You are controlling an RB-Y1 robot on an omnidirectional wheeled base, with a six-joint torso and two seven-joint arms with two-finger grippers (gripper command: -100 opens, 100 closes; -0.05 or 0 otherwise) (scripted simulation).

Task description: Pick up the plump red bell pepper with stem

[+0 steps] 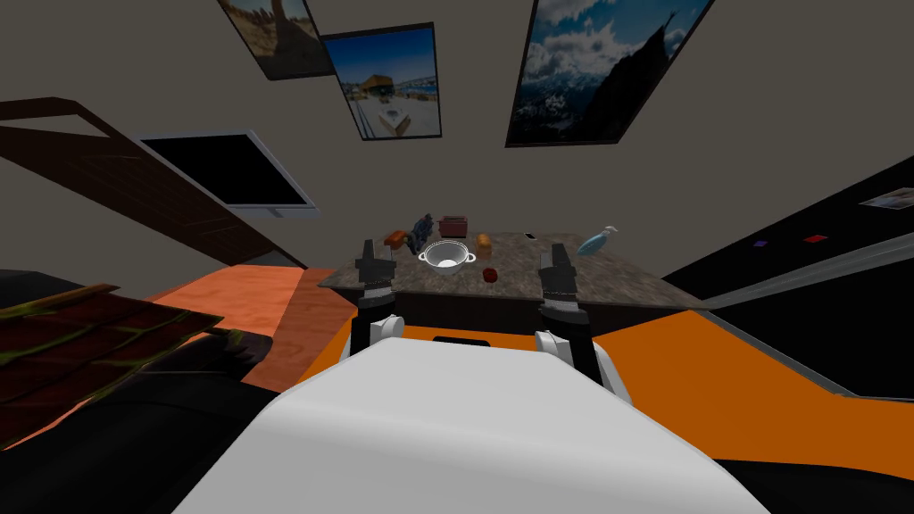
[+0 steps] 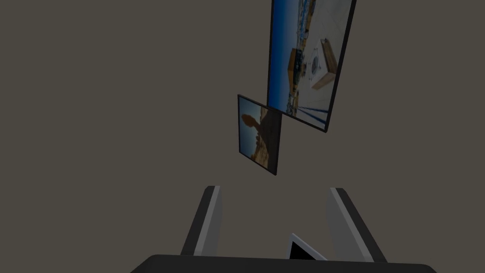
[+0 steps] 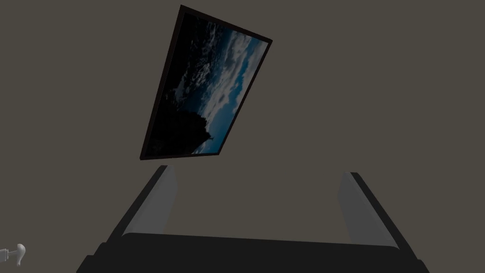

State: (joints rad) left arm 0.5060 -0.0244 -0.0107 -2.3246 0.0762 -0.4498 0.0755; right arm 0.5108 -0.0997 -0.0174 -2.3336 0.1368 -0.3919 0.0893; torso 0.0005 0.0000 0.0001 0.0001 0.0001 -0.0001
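A small red bell pepper point(image 1: 489, 275) lies on the dark mottled table point(image 1: 625, 281) ahead of me, a little in front of a white two-handled bowl point(image 1: 447, 256). My left gripper point(image 1: 369, 247) is raised at the table's near left edge, fingers open and empty point(image 2: 273, 199). My right gripper point(image 1: 557, 252) is raised at the near right edge, open too, with nothing between its fingers point(image 3: 255, 180). Both point up at the wall, and the pepper sits between the two arms, farther onto the table.
On the table also stand an orange item point(image 1: 484, 241), a reddish box point(image 1: 453, 226), a dark blue figure point(image 1: 421, 228), a red-orange object point(image 1: 394, 237) and a pale blue spray bottle point(image 1: 596, 241). Orange floor surrounds the table. A dark counter point(image 1: 821, 268) runs along the right.
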